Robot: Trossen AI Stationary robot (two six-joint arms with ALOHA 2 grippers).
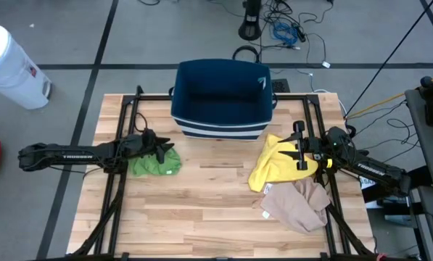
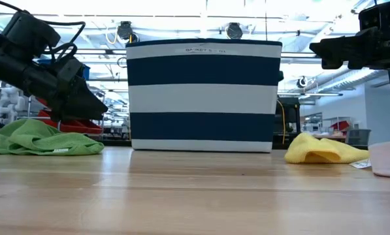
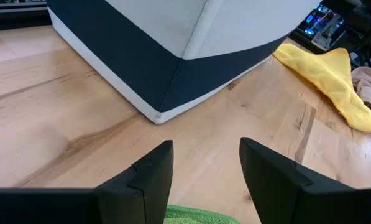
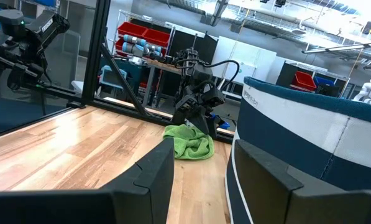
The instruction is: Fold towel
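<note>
Left gripper [image 1: 165, 147] released, hovering over the crumpled green towel [image 1: 154, 164]; right gripper [image 1: 300, 147] parted, empty above the yellow towel [image 1: 274, 165]. Risk: pinching 2 layers, bunching the fold

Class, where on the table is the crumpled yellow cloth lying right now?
In the high view the crumpled yellow cloth lies on the table's right side, just below the right gripper, between the striped fabric basket and the beige cloth.

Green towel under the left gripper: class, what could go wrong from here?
1. The green towel lies bunched, so the open left gripper above it may pinch several layers rather than one edge.
2. The striped basket stands close behind; a lifted towel might snag it.
3. The right gripper, open, hovers above the yellow cloth, not the towel.
</note>
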